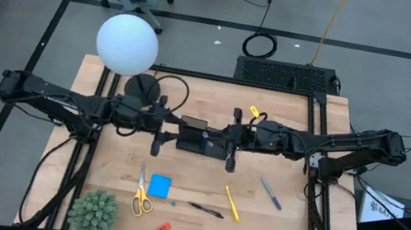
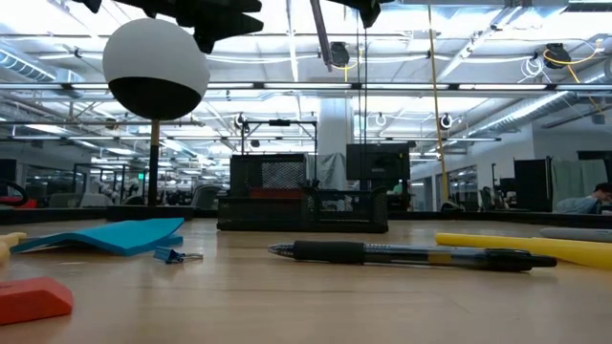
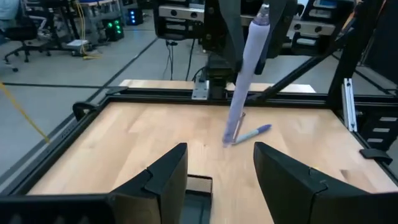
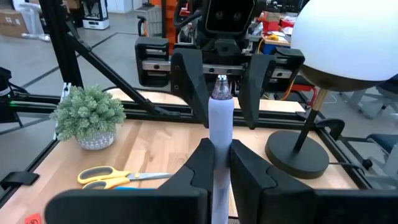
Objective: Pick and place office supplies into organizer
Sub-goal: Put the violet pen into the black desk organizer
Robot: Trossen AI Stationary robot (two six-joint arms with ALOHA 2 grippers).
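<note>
Right claw (image 4: 214, 163) clamped on a pale lavender pen (image 4: 219, 143), gripping its barrel near the upper part. In the right wrist view the pen stands along the line of the fingers, its clicker end pointing up; in the left wrist view it hangs steeply tilted, tip down over the bench.

Left claw (image 3: 214, 171) partly open, holding nothing, facing the right claw across the bench centre, the pen between the two.

Small black rectangular organizer (image 1: 202, 142) sits at bench centre directly under both claws. Contents cannot be made out from above. In the low view it shows as a dark mesh box at the far side of the wooden bench (image 1: 287, 229).

Items on the bench:
- Yellow-handled scissors (image 1: 141, 197), long axis running front to back, handles toward the front edge.
- Blue square note pad (image 1: 159, 185) just beside the scissors.
- Black pen (image 1: 206, 210) lying roughly crosswise, right of the pad.
- Yellow pen (image 1: 232, 203) lying diagonally, near the black pen.
- Bluish-purple pen (image 1: 271, 193) lying diagonally, further right.
- Small red piece (image 1: 163, 227) near the front edge.
- Green spiky plant (image 1: 93, 211) at the front left corner.
- Lamp with white globe (image 1: 127, 44) and round black base at rear left.

No legible writing on any item.
</note>
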